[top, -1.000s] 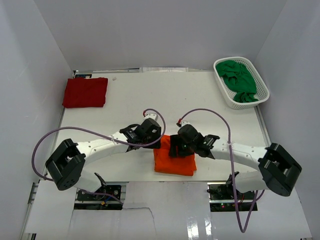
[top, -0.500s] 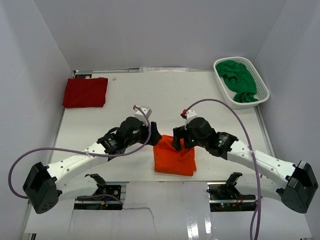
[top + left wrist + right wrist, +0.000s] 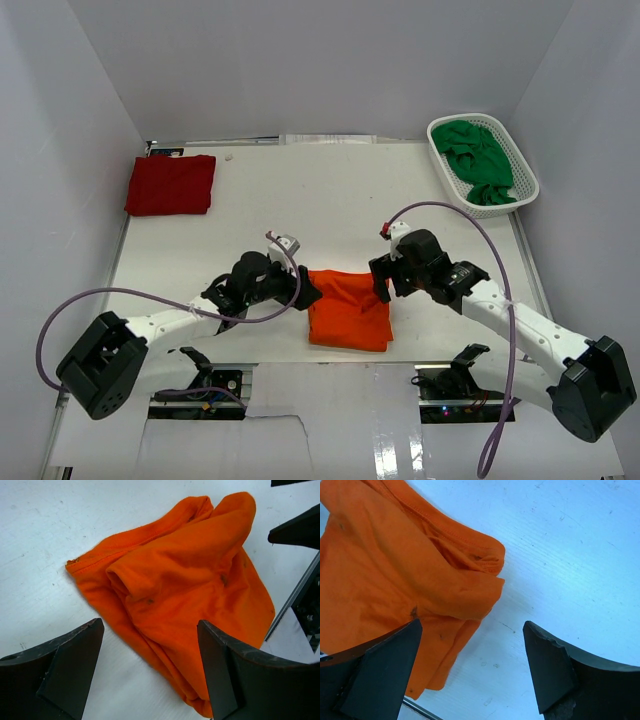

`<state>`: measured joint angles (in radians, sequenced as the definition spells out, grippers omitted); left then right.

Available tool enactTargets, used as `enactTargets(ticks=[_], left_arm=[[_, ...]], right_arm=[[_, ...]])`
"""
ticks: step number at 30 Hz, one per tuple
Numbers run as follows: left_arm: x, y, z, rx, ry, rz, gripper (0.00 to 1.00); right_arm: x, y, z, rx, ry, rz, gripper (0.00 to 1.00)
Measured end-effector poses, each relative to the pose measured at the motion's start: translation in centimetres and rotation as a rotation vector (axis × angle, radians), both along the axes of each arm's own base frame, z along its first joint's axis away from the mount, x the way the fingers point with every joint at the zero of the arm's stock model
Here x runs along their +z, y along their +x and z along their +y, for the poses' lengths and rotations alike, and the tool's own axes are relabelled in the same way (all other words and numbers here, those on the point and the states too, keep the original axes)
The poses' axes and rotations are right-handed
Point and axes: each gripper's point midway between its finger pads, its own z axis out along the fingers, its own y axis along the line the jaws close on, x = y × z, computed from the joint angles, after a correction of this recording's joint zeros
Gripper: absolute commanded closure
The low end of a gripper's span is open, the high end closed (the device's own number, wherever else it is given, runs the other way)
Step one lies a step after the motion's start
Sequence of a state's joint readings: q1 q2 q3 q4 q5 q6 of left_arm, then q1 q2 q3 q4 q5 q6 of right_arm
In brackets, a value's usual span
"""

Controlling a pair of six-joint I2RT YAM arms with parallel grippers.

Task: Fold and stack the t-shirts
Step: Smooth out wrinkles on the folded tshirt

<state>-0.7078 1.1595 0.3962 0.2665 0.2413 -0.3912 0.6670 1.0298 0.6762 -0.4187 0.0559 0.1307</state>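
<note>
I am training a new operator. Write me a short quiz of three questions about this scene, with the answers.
1. True or false: the green shirt lies in the white basket.
2. Which shirt lies between the left tool and the right tool? A) the dark red one; B) the orange shirt; C) the green one.
3. Fill in: both tools stand ___ (open or shut).
Key: 1 true; 2 B; 3 open.
</note>
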Motion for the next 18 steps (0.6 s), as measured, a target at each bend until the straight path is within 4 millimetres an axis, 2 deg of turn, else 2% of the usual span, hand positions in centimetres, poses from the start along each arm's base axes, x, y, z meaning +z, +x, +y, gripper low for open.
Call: enactTargets(ticks=[3,5,9,11,14,18], left_arm=[[-1.0,-0.1,-0.4,-0.032,0.008,-0.003,0.17],[-0.7,0.2,-0.7,-0.045,-0.004,-0.031,0.18],[0.4,1.0,-1.2,-0.054,-0.025,-0.101,0.29],[0.4,1.4,-1.3,-0.053,-0.021,-0.112,0.37],[-0.5,1.8,-1.4,-0.050,0.000,-0.102,0.49],[-1.5,2.2,-1.3,-0.048,0.024,-0.086,0.51]], right_arm=[[-0.7,0.0,0.1,0.029,-0.010,0.022,0.14],[-1.1,-0.1,0.3,0.046,-0.010,0.038,0.15],[-1.8,0.0,0.9,0.064,-0.001,0.050,0.18],[-2.2,0.2,1.0,0.069,-0.001,0.054,0.28],[-2.7,0.4,1.2,0.070,0.000,0.064,0.35],[-2.9,0.9,1.1,0.058,0.013,0.057,0.49]])
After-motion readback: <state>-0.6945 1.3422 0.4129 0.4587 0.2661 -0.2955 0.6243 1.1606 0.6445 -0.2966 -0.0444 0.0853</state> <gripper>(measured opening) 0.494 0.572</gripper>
